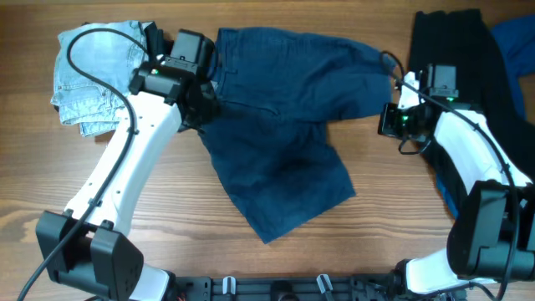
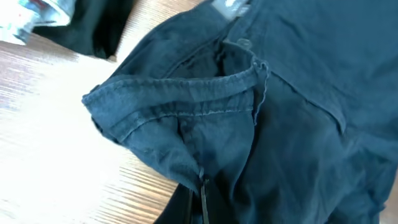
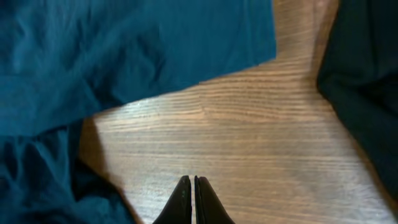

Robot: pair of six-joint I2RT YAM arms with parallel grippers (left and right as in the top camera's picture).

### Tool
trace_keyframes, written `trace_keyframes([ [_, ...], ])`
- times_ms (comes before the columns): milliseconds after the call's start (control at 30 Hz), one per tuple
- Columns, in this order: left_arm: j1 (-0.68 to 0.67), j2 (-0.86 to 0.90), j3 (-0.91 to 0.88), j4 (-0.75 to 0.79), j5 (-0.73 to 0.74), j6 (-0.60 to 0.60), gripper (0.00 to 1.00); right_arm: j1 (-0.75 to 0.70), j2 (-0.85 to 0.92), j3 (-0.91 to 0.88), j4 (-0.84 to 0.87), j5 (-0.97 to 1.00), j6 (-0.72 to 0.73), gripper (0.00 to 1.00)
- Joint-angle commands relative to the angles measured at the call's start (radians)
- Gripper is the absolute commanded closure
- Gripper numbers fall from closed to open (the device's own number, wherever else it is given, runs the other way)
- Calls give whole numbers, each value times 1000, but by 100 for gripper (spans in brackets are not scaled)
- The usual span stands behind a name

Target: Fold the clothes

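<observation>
The dark navy shorts lie spread on the wooden table, one leg toward the front and one toward the right. My left gripper is at the shorts' left edge. In the left wrist view its fingers are shut, pinching a fold of the navy fabric below the waistband. My right gripper is just right of the shorts' right leg. In the right wrist view its fingers are shut and empty above bare wood, apart from the shorts.
A light blue denim garment lies bunched at the back left. A pile of black garments lies at the back right, also in the right wrist view, with a blue cloth beside it.
</observation>
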Motion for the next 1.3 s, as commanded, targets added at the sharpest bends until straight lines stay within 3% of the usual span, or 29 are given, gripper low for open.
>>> trace_keyframes([
  [0,-40,10,6,27,-6,19,96,28,-8,12,-95,-105,-41,84],
  [67,-42,10,6,63,-6,19,96,57,-8,12,-173,-154,-79,54],
  [133,-41,10,6,88,-6,19,96,97,-8,10,-243,-130,-96,41],
  [233,-41,10,6,101,-9,19,96,151,-8,10,-304,-28,-57,39],
  [433,-40,10,6,102,-32,19,96,247,-8,-78,-274,108,44,39],
  [600,-40,10,6,106,-32,19,96,325,-8,-163,-208,180,150,43],
  [767,-40,10,6,110,-32,19,96,378,-7,-203,-151,214,214,55],
  [833,-40,10,6,110,-32,19,96,386,0,-221,-131,244,254,67],
  [933,-40,10,6,110,-32,19,96,386,7,-233,-125,287,306,96],
  [1133,-40,10,6,93,-32,18,96,341,7,-213,-78,296,318,96],
  [1267,-40,10,-1,44,-32,-19,96,228,7,-154,-18,284,216,96],
])
